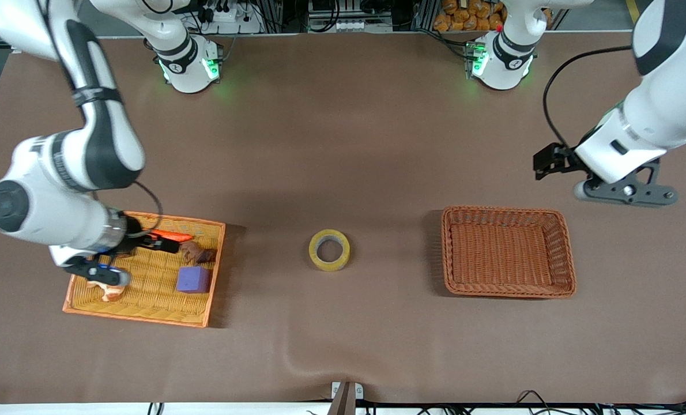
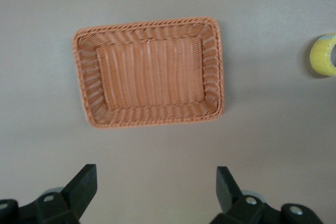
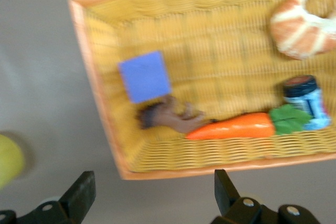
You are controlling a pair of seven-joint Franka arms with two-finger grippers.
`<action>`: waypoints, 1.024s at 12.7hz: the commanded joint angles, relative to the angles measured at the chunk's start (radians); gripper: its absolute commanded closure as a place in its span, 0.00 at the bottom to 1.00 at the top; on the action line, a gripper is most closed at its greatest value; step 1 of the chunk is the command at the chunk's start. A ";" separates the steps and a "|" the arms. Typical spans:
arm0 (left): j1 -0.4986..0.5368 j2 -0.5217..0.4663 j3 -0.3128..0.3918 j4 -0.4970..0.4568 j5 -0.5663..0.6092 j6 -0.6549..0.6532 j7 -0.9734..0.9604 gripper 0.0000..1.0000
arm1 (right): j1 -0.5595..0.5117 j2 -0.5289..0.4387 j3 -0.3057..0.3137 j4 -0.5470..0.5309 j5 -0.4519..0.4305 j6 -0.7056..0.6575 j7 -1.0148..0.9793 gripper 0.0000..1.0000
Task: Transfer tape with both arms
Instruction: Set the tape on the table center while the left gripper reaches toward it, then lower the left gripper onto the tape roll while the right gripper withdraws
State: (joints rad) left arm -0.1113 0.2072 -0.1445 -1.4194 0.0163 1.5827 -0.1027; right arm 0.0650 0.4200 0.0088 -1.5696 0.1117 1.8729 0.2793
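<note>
Both tools gape: left tool [image 2: 152, 195] above the woven basket [image 1: 562, 253], right tool [image 3: 149, 195] over the yellow tray [image 1: 78, 291]; ring-shaped tape [image 1: 330, 249] between.

Bare table surrounds the tape [image 1: 329, 249]; the yellow tray [image 1: 214, 276] and brown basket [image 1: 448, 253] flank it, well apart.

— What do you have under everything?

— You have a brown table [image 1: 343, 144] covering nearly the whole front view, its surface matte and evenly lit, with a soft crease toward the edge nearest the camera.

— And along the top?

— You see a metal rack [image 1: 349, 14] with a white power strip [image 1: 230, 17] and tangled cables, plus a heap of orange-brown items [image 1: 470, 14] stacked there.

— The bottom edge?

— You get a white strip [image 1: 147, 408], black cables [image 1: 550, 403] and a small metal bracket [image 1: 347, 395].
</note>
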 commanded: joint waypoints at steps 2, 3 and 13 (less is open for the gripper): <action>-0.105 0.118 -0.009 0.030 0.008 0.155 -0.099 0.00 | -0.045 -0.225 0.022 -0.208 -0.085 0.011 -0.158 0.00; -0.152 0.153 -0.009 0.030 0.008 0.205 -0.154 0.00 | -0.053 -0.272 0.022 -0.220 -0.099 0.009 -0.207 0.00; -0.358 0.501 0.008 0.128 0.010 0.674 -0.526 0.00 | -0.096 -0.388 0.019 0.056 -0.106 -0.320 -0.424 0.00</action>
State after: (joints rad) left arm -0.4512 0.6819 -0.1525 -1.3370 0.0161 2.2441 -0.5937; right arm -0.0018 0.0171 0.0107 -1.5440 0.0176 1.5762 -0.1255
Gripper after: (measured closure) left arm 0.000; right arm 0.000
